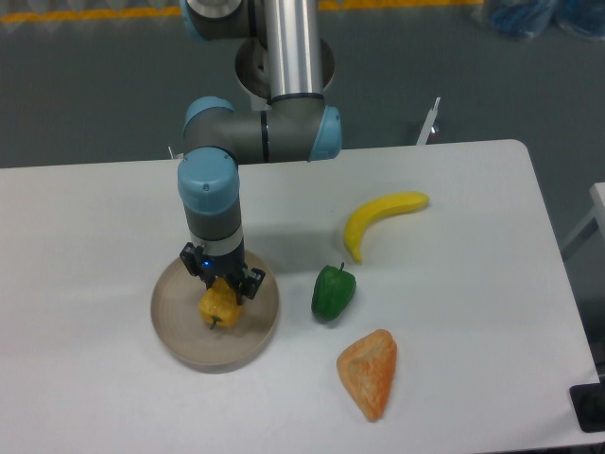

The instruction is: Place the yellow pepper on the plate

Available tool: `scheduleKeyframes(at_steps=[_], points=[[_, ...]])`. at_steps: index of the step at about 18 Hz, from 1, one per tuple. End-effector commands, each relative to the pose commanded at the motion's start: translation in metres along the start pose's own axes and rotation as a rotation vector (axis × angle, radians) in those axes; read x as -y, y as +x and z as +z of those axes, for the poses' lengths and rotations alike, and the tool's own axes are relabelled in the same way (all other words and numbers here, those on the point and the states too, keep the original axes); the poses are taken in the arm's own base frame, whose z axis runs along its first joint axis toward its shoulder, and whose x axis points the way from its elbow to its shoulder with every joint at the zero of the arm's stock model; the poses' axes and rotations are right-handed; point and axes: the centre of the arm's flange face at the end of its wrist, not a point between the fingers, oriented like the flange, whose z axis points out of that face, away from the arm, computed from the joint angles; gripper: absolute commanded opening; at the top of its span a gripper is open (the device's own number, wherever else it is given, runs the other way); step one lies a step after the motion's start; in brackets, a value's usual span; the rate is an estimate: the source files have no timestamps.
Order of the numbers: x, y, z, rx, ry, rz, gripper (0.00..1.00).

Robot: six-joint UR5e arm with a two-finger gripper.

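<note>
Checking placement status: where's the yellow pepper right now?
In the camera view, the yellow pepper is left of centre, over the plate, between the gripper fingers; the green pepper sits to its right.

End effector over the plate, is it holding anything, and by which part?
The end effector holds the yellow pepper by its upper body, stem end pointing down, over the plate. Whether the pepper touches the plate cannot be told.

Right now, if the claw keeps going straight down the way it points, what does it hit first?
The claw points down around the yellow pepper, so the plate under the pepper comes first. How high the pepper sits above it is unclear.
</note>
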Motion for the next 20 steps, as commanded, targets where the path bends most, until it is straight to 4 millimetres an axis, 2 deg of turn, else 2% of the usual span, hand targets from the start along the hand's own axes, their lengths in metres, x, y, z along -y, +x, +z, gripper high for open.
scheduleKeyframes(at_steps=[4,6,8,9,12,13,14,16,19,20], points=[[0.002,-0.005,-0.012,0.007,0.024,-0.007,1.00],[0.005,-0.016,-0.030,0.027,0.054,-0.017,1.00],[0.002,-0.043,-0.047,0.053,0.079,-0.055,1.00],[-0.004,-0.055,-0.063,0.074,0.098,-0.063,1.00],[-0.040,-0.117,-0.086,0.122,0.102,-0.051,1.00],[-0.055,-0.148,-0.095,0.146,0.107,-0.058,1.00],[-0.062,-0.164,-0.099,0.158,0.107,-0.047,1.00],[-0.071,-0.186,-0.107,0.183,0.105,0.008,1.00],[-0.086,-0.214,-0.108,0.198,0.093,0.020,1.00],[-0.094,-0.232,-0.115,0.216,0.096,0.011,1.00]])
